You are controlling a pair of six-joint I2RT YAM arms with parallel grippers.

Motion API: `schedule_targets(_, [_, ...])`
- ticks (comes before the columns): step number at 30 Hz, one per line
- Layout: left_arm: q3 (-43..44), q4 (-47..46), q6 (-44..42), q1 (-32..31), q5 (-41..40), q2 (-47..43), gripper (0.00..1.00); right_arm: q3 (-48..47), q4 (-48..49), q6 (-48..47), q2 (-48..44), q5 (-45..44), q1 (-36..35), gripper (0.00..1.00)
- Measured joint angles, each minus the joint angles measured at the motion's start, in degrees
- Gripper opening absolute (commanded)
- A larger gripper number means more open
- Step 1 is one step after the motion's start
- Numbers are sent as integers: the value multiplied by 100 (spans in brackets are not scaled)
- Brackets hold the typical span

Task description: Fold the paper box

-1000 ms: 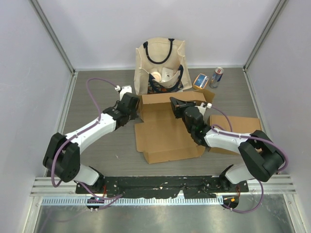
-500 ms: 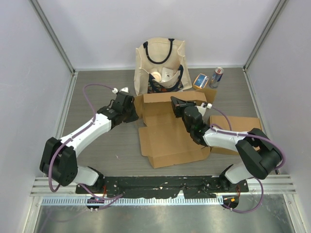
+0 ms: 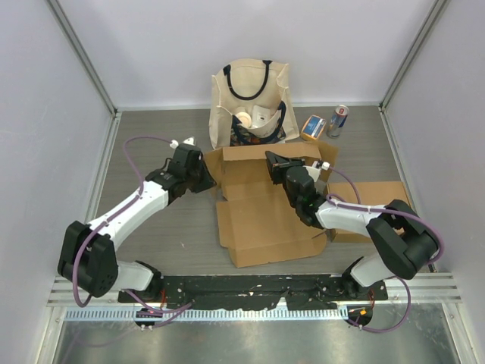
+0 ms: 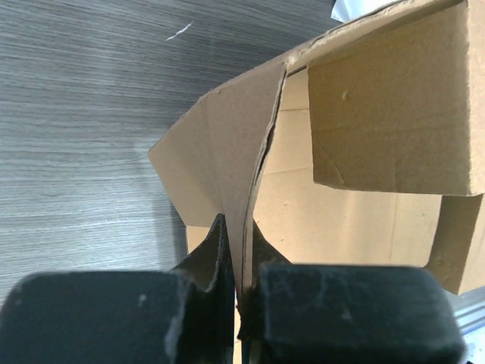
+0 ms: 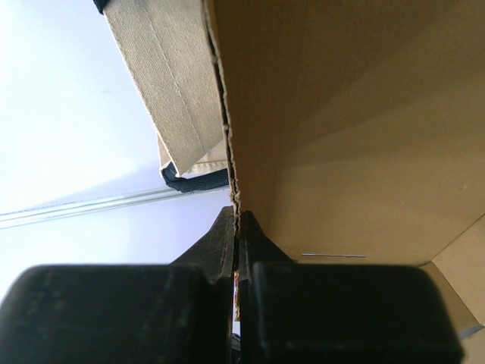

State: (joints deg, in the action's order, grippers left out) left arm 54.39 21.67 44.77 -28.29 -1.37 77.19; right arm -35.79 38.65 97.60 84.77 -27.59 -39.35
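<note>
The half-folded cardboard box [image 3: 261, 216] lies in the middle of the gray wood-grain counter [image 3: 144, 144], its back wall and left flap raised. The left claw [image 3: 205, 174] is pinched tight on the left flap's edge. The right claw [image 3: 271, 161] is pinched tight on the back wall. Behind the box stand a cloth bag [image 3: 250, 98] and a can [image 3: 338, 120], against pale walls [image 3: 227, 38].

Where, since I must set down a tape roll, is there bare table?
Bare: the table strip between left wall and left arm, and the near-left patch beside the box. Crowded: tote bag, carton and can along the far edge; flat cardboard at right.
</note>
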Motion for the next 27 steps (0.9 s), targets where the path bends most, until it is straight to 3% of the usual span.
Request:
schedule_targets(21, [625, 431, -326, 337, 267, 293, 0, 22, 365, 7, 120, -81, -33, 1])
schedule_targets(27, [105, -173, -186, 334, 774, 227, 0, 37, 352, 26, 175, -142, -31, 1])
